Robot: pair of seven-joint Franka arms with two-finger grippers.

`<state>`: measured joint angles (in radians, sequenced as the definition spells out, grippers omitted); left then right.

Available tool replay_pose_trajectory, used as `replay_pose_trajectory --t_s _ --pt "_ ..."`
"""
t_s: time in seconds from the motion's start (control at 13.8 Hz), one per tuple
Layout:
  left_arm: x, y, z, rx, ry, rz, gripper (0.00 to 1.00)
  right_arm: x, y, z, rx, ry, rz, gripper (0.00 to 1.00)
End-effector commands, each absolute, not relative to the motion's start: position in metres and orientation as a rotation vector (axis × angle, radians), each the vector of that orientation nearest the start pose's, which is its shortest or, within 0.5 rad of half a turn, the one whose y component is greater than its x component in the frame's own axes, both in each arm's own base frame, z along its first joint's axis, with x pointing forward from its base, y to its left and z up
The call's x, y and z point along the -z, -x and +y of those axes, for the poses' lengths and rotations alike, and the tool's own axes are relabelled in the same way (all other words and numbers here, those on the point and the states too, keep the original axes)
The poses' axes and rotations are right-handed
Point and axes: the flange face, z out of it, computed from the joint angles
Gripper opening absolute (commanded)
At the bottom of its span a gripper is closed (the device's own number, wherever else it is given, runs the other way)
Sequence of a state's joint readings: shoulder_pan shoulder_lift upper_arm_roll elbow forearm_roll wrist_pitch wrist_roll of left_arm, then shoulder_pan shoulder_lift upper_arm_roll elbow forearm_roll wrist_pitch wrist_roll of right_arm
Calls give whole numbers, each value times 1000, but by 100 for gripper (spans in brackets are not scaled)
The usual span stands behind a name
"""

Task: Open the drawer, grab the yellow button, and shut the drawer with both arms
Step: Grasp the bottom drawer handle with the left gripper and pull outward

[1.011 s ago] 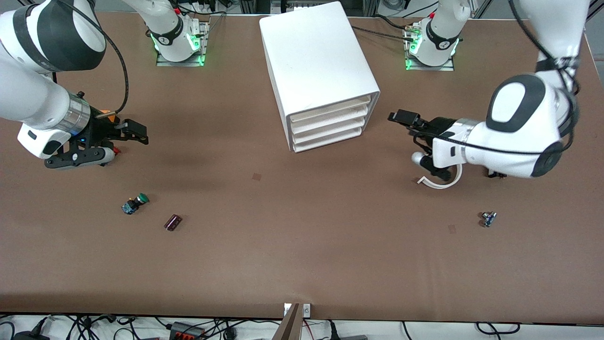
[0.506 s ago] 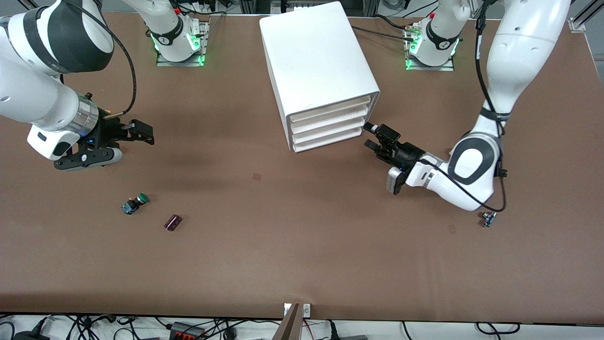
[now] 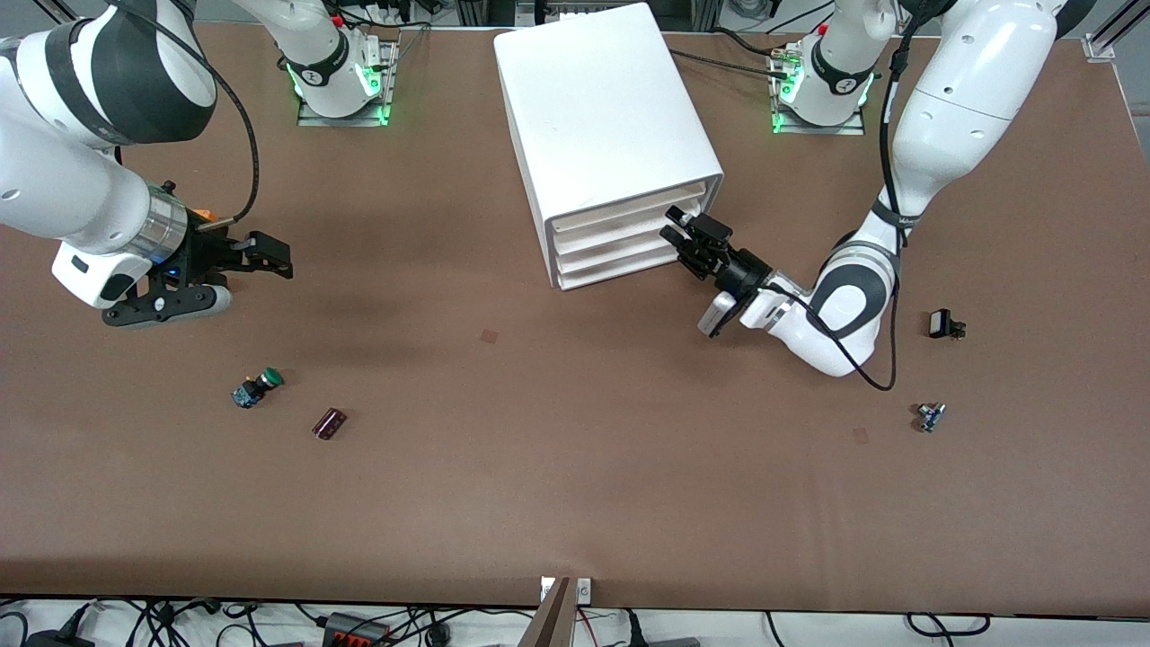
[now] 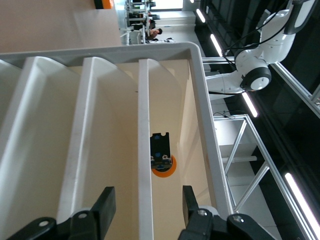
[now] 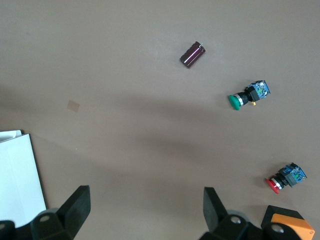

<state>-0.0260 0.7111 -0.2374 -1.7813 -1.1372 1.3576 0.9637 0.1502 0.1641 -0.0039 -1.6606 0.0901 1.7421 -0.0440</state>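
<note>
Four small loose parts on the table [image 3: 575, 503], nearest first: toward the right arm's end, a dark purple cylinder [image 3: 330, 423], then just beside it a green-capped button [image 3: 257, 387]; toward the left arm's end, a tiny blue part [image 3: 930, 417], then, farther from the front edge, a little black part [image 3: 945, 324].

Next, the right gripper [image 3: 243, 277]: waits over bare table at the right arm's end, jaws spread wide, nothing between them. Below it in the right wrist view, a red-capped button [image 5: 286, 178].

Then the left gripper [image 3: 687, 232]: right at the front of the white cabinet [image 3: 602, 108], level with the upper drawers. Jaws spread, with the lip of the top drawer [image 3: 629, 208] between the fingers [image 4: 105, 205] and a gap on each side.

Farthest in, seen over that lip in the left wrist view: the orange-capped button [image 4: 163, 165], lying inside the top drawer, close under the cabinet's roof. Drawer front flush with the three below it.
</note>
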Motion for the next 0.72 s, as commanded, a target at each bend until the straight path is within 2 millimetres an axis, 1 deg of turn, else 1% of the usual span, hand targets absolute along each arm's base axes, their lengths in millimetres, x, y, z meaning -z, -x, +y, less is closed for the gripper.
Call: replay_pose_trajectory --t_s 0.0,0.14,0.22,0.36,0.43,0.51,0.65 --pt "-206 -507 -252 479 -1392 -533 57 -506 -598 94 -119 3047 -261 100" --pt "-202 -501 -255 493 -1392 -526 57 -506 -598 94 -119 3047 -261 100" --pt "-200 -495 -261 510 -1390 -530 56 -506 -598 93 -116 3048 -261 100" --pt "-196 -489 -265 519 -1396 -526 53 -507 -598 92 -116 3048 -261 100" --pt "-195 -488 -265 518 -1409 -525 49 -508 -598 92 -114 3049 -264 100" --pt "-196 -488 -266 517 -1411 -527 41 -508 -598 92 -114 3049 -262 100" --pt "-200 -490 -266 508 -1421 -536 21 -508 -598 93 -112 3050 -257 100"
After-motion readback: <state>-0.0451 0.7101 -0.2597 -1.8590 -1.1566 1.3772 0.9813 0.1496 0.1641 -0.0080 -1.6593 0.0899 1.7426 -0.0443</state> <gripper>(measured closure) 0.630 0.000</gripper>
